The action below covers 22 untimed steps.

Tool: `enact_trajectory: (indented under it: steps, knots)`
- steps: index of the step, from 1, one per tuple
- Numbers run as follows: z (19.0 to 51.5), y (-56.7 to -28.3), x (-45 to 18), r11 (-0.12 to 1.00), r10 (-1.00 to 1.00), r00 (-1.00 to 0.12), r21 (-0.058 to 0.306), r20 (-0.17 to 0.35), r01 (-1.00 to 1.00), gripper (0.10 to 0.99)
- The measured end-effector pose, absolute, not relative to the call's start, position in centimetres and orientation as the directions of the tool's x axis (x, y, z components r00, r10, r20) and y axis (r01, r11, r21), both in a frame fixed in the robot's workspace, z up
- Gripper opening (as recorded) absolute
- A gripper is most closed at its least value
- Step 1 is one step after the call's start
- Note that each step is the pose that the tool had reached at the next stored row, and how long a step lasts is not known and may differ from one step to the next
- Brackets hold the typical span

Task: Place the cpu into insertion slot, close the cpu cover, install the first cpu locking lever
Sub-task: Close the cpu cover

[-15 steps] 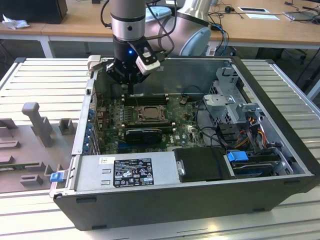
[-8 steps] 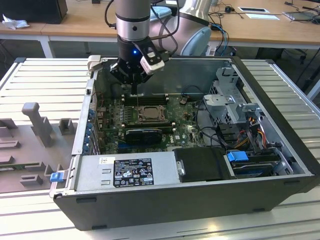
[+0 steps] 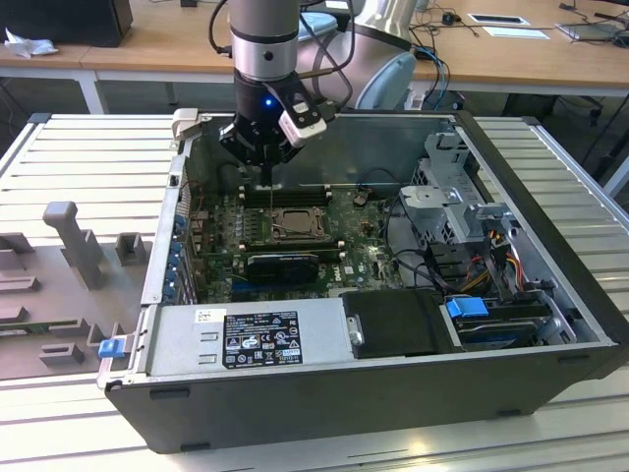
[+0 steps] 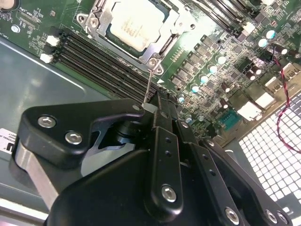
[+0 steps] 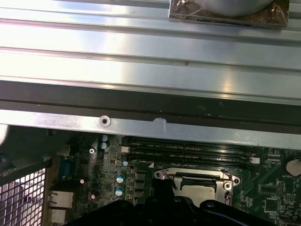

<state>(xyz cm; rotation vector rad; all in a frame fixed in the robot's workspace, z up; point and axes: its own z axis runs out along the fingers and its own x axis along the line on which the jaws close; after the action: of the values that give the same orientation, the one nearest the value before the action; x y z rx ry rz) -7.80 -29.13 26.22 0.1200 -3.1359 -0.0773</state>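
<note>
The computer case [image 3: 550,324] lies open on its side on a ribbed metal table [image 3: 88,157], the board facing up. The gripper [image 3: 266,165] hangs inside the case near its back wall, at about 12 o'clock from the insertion slot [image 3: 291,225] in the exterior view, just above the long black memory slots [image 3: 285,195]. In the second wrist view the gripper [image 4: 157,104] has its fingers [image 4: 165,141] drawn together, at the tip of a thin wire lever [image 4: 149,84]; the wire runs from the fingertips to the corner of the slot frame. The cpu [image 4: 136,23] sits flat in the insertion slot [image 4: 104,37], its pale silver top showing through the window of the cpu cover [image 4: 165,43], which lies down over it. In the first wrist view the cpu [image 5: 199,190] and cpu cover [image 5: 194,174] sit just beside the memory slots [image 5: 188,153], below the case's metal edge rail [image 5: 141,125]. A grey fixture block [image 3: 74,241] stands on the table, close by, at 9 o'clock from the case.
</note>
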Motion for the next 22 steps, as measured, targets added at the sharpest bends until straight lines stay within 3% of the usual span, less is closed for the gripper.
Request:
enact_trajectory:
  steps: [22]
  knots:
    - [26.2,-29.1,-6.4,0.996,-0.076,-0.997,0.049,0.001,-0.076,0.106]
